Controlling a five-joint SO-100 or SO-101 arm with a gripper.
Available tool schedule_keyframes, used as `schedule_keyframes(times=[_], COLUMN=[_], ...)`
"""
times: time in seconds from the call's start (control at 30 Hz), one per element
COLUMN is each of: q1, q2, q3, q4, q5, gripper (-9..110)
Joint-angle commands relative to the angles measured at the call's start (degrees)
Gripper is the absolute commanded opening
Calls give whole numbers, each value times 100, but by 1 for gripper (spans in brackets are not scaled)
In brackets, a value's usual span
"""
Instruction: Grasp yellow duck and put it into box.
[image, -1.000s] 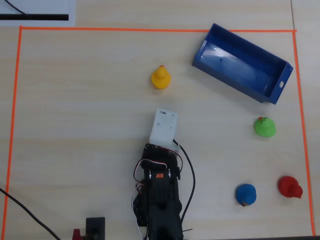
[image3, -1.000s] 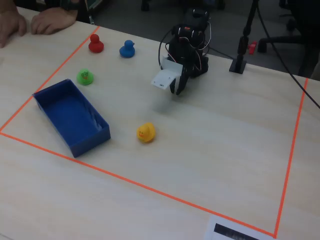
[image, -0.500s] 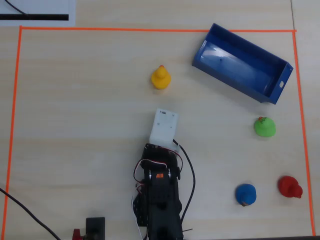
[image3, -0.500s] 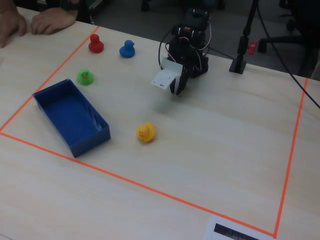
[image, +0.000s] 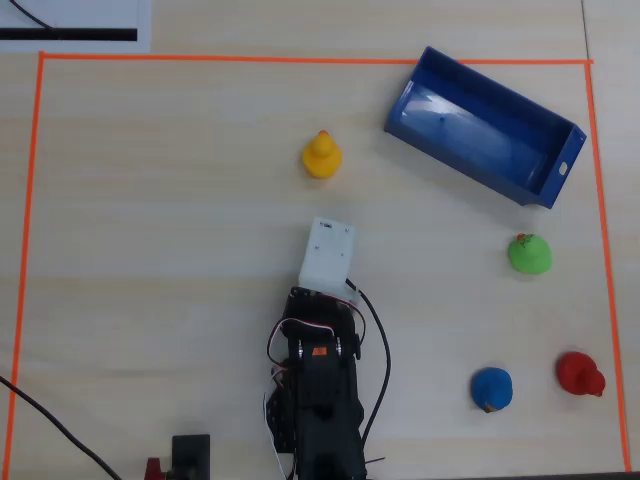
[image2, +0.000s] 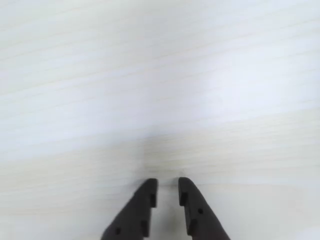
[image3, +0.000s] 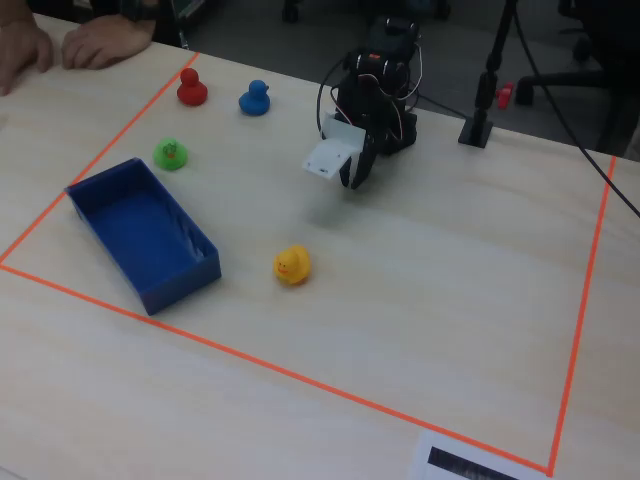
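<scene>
The yellow duck (image: 321, 156) stands upright on the pale wooden table, also seen in the fixed view (image3: 292, 265). The blue box (image: 480, 130) lies empty and at an angle to the duck's right in the overhead view; in the fixed view the box (image3: 140, 225) is to the duck's left. My gripper (image2: 167, 182) hangs over bare table, its jaws a narrow gap apart with nothing between them. In the fixed view the gripper (image3: 351, 178) is well short of the duck. From overhead the white wrist housing (image: 327, 255) hides the jaws. The duck is out of the wrist view.
A green toy (image: 529, 254), a blue toy (image: 491, 388) and a red toy (image: 579, 373) sit to the right of the arm. Orange tape (image: 300, 58) frames the work area. A black stand (image3: 478, 128) and cables are by the arm's base. A person's hands (image3: 100, 40) rest at the table edge.
</scene>
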Motion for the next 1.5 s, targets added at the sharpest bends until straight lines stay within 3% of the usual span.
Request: schedule_keyframes(times=[0.0,0.3,0.63,0.9,1.47], q1=[44,396,334,35,905], q2=[0,-387,-4553,-7620,-10151], q3=[-26,-826,-2575,-4992,-6205], q4=[26,-1459,-5317,-5818,-5906], q5=[-123,-35,202,624,457], gripper=[0,0,8,11,28])
